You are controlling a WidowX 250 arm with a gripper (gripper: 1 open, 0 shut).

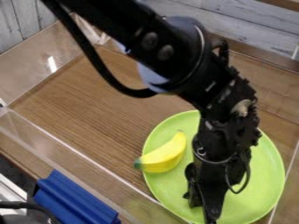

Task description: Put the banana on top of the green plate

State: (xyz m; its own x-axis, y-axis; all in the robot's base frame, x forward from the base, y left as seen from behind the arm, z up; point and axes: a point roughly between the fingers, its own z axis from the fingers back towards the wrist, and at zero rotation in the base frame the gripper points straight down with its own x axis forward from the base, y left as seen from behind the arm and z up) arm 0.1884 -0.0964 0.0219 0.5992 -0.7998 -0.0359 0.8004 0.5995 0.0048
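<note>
The yellow banana (pixel 163 155) lies tilted across the left rim of the lime-green plate (pixel 267 175), one tip poking out over the wooden floor. My gripper (pixel 214 208) points straight down on the near part of the plate, to the right of the banana and apart from it. Its fingers are together, shut with nothing between them. The black arm hides the middle of the plate.
The plate sits on a wooden tabletop (pixel 93 105) enclosed by clear plastic walls (pixel 35 131). A blue object (pixel 70 201) lies outside the near wall at the bottom left. The arm reaches in from the top left over the table.
</note>
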